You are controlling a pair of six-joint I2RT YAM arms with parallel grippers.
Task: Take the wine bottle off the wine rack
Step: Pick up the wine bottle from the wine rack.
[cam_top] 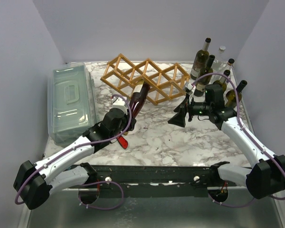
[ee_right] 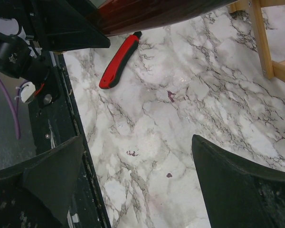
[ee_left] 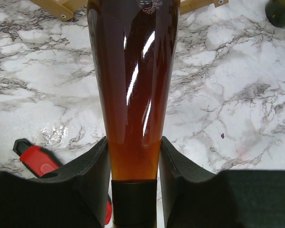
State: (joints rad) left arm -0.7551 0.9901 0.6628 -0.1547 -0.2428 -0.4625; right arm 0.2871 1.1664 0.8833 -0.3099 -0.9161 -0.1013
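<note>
The wine bottle [cam_top: 137,99] is dark amber glass with a black-capped neck. It slants from the near side of the wine rack [cam_top: 147,76], a tan wooden lattice at the back middle, down toward me. Its wide end meets the rack's front cells. My left gripper [cam_top: 128,115] is shut on the bottle's neck. In the left wrist view the bottle [ee_left: 133,85] runs up between both black pads, with rack slats [ee_left: 52,7] at the top. My right gripper [cam_top: 179,117] hangs open over bare marble to the bottle's right, holding nothing [ee_right: 137,142].
A red and black cutter [cam_top: 123,141] lies on the marble under the left arm. A clear lidded plastic bin [cam_top: 71,102] stands at the left. Several upright bottles [cam_top: 213,71] crowd the back right corner. Grey walls close three sides.
</note>
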